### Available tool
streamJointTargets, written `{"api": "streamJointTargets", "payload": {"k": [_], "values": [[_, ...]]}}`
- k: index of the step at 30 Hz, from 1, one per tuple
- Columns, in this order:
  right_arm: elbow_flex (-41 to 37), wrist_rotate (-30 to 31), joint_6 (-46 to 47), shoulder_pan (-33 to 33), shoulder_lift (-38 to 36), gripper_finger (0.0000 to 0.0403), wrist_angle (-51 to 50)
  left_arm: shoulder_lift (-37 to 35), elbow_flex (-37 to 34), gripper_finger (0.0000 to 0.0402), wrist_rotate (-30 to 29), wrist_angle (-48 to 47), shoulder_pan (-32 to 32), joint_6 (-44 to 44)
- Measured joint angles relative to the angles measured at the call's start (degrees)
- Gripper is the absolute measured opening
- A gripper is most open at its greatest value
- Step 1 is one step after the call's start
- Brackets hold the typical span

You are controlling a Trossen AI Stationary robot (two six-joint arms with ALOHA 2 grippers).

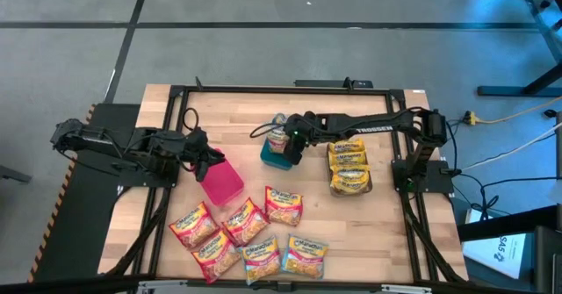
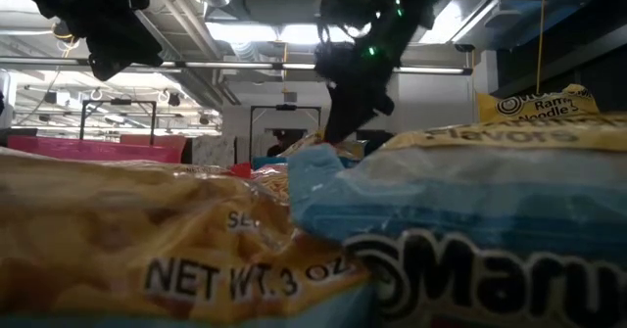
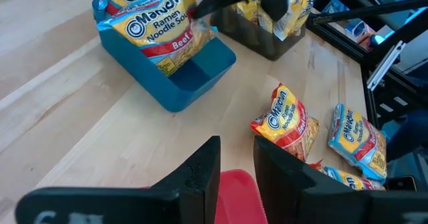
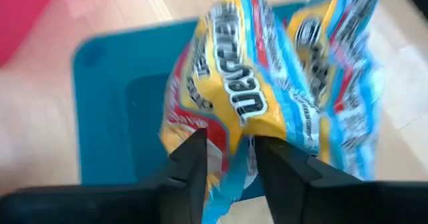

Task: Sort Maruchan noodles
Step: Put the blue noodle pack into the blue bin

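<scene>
"Maruchan Ramen Noodle Soup, Beef" packet (image 3: 157, 30)

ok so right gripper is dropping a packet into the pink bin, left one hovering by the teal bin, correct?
Bins are swapped. The high view shows the right gripper over the teal bin, with a blue-and-yellow Maruchan packet standing in it; the left gripper hovers by the pink bin. The left wrist view also shows the packet in the teal bin.
</scene>
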Motion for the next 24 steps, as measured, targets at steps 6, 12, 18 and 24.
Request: {"api": "streamJointTargets", "payload": {"k": [6, 12, 18, 24], "values": [[9.18, 3.66, -0.21, 0.02, -0.09, 0.0148, -11.99, 0.0, 0.0, 0.0085, 0.0, 0.0, 0.01, -0.01], [14.96, 2.55, -1.24, 0.0, -0.17, 0.0144, -18.6, 0.0, 0.0, 0.0085, 0.0, 0.0, -0.01, 0.17], [15.7, -6.19, -3.57, -2.2, 1.06, 0.0143, -15.46, 0.0, 0.0, 0.0085, -0.25, -0.02, 0.0, 0.4], [16.41, -7.52, -9.31, -5.27, 2.23, 0.0143, -14.51, 0.0, 0.0, 0.0085, -0.26, -0.04, -0.01, 0.42]]}}
